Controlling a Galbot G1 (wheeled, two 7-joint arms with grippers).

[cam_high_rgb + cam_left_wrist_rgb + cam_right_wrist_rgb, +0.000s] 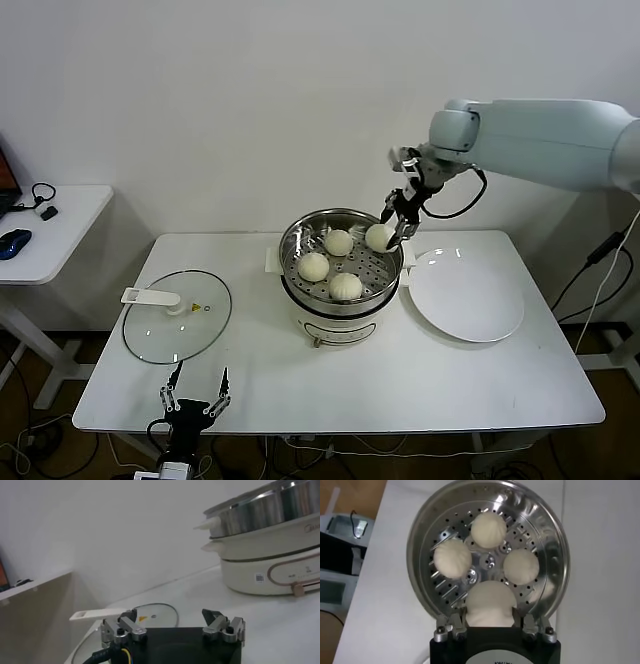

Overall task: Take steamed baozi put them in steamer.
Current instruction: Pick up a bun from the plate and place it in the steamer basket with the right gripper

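White table [500,380], plain wall: our right gripper [398,222] pinches the fourth baozi [379,237] low over the steamer [296,236], aiming, we judge, for the gap beside three buns [453,558] already seated; our left gripper [196,389] waits at the near edge, fingers spread, beside the glass lid [178,315]

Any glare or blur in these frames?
Head view: even light, soft shadows under the steamer. Right wrist view: bright reflections on its steel floor; the baozi in the right hand looks soft. Left wrist view: the glass lid looks hazy.
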